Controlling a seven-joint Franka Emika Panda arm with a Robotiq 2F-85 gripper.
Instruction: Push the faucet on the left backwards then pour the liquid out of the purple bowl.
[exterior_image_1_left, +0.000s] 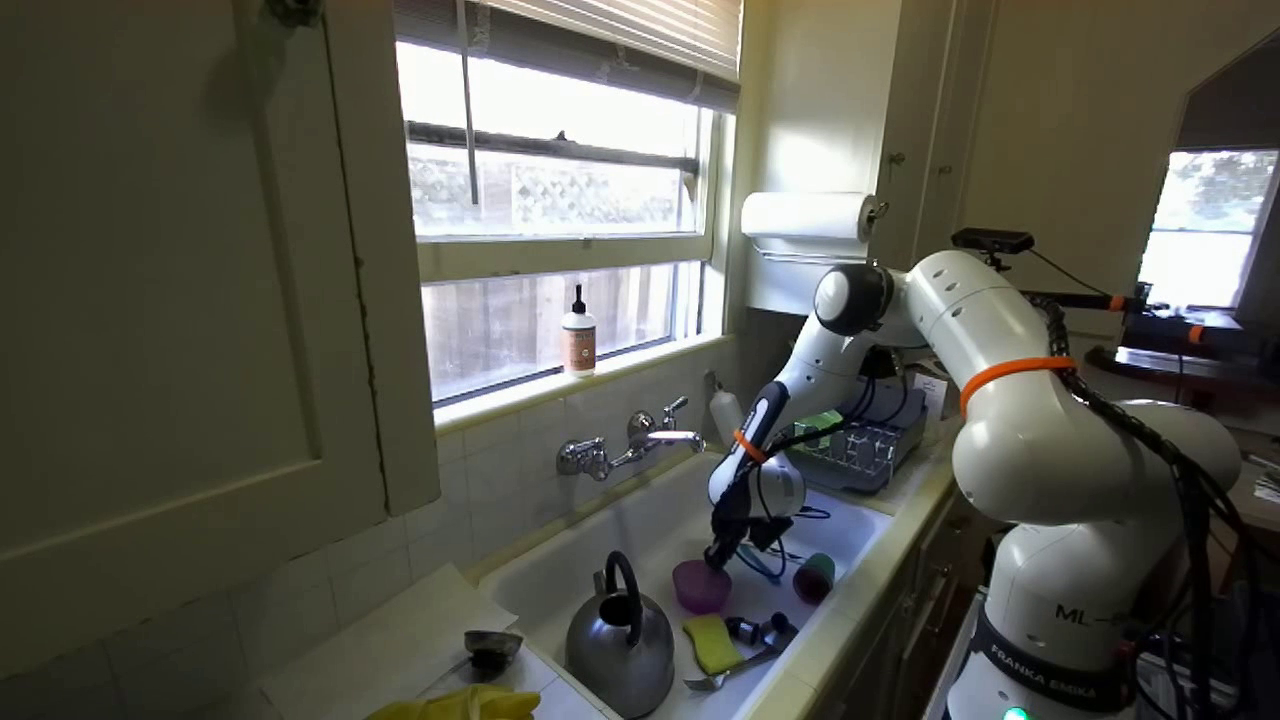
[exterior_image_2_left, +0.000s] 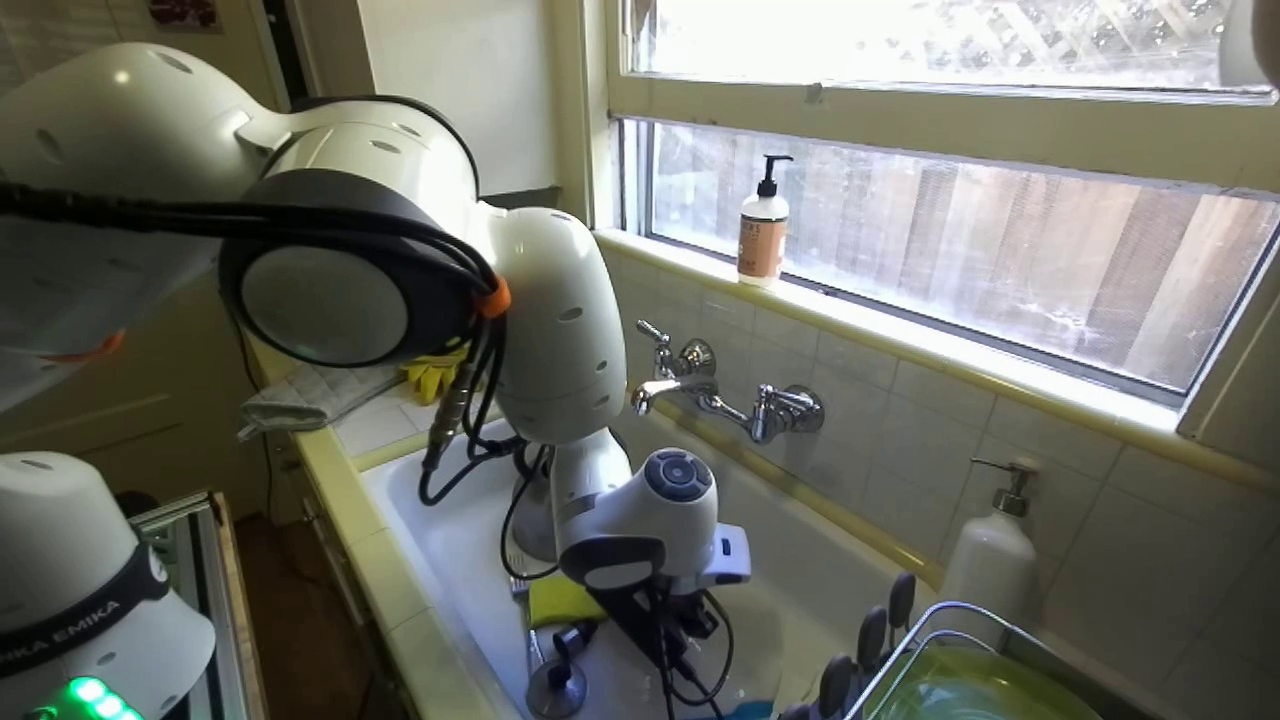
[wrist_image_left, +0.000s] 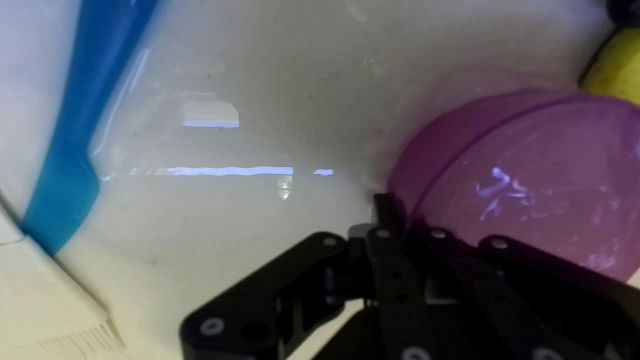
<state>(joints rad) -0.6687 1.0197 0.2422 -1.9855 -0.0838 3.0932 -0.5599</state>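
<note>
The silver faucet (exterior_image_1_left: 630, 452) is fixed to the tiled wall above the sink, with a knob handle on each side of its spout; it also shows in an exterior view (exterior_image_2_left: 722, 402). The purple bowl (exterior_image_1_left: 702, 588) sits in the white sink (exterior_image_1_left: 545, 585), roughly upright. In the wrist view the bowl (wrist_image_left: 540, 190) fills the right side, with shiny glints inside; I cannot tell how much liquid it holds. My gripper (wrist_image_left: 406, 222) is shut on the bowl's near rim, one finger inside and one outside. The gripper's fingertips (exterior_image_1_left: 716, 558) point down at the rim.
A grey kettle (exterior_image_1_left: 622, 655), a yellow-green sponge (exterior_image_1_left: 712, 643) and a dark red-green cup (exterior_image_1_left: 814, 578) are in the sink near the bowl. A blue-handled utensil (wrist_image_left: 80, 130) lies beside it. A dish rack (exterior_image_1_left: 850, 455) and white soap bottle (exterior_image_2_left: 990, 570) stand at the sink's end.
</note>
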